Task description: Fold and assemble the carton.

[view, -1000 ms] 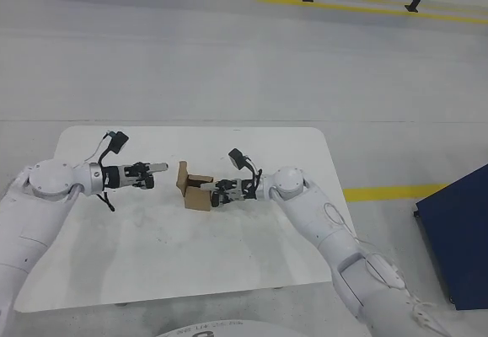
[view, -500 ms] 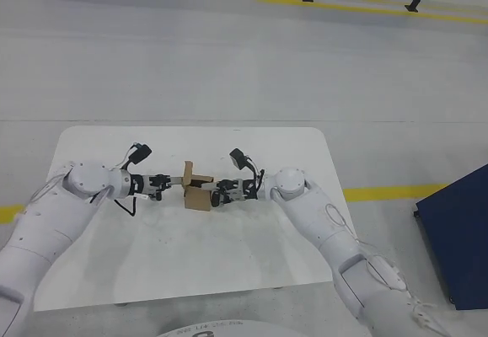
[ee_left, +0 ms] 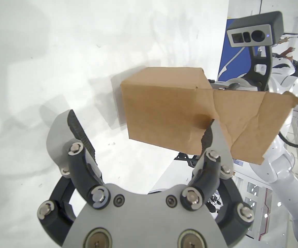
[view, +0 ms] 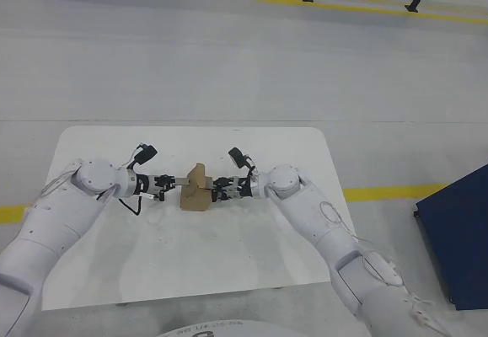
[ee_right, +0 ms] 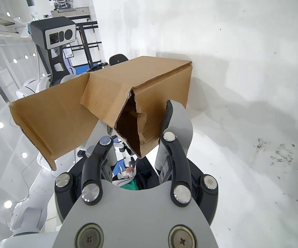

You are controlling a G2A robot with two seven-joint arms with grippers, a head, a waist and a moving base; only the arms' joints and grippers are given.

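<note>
A brown cardboard carton (view: 196, 187) lies on its side in the middle of the white table (view: 185, 253). My right gripper (view: 219, 187) is on its right end and shut on the carton (ee_right: 149, 83). One fingertip (ee_right: 170, 113) presses the outer wall by the open end; the other is hidden behind a loose flap (ee_right: 48, 114). My left gripper (view: 173, 183) is at the carton's left end and open (ee_left: 141, 125). One of its fingertips (ee_left: 212, 130) touches the carton (ee_left: 164, 107) where a creased flap (ee_left: 252, 122) sticks out; the other stands apart over bare table.
The table's far edge (view: 193, 129) lies a short way behind the carton, with open tabletop in front and to both sides. A dark blue block (view: 471, 227) stands on the floor beyond the table's right side.
My left arm has swung right from the table's left part up to the carton's left end. The flap that stood up has been pushed down toward the carton. The right gripper kept its hold.
</note>
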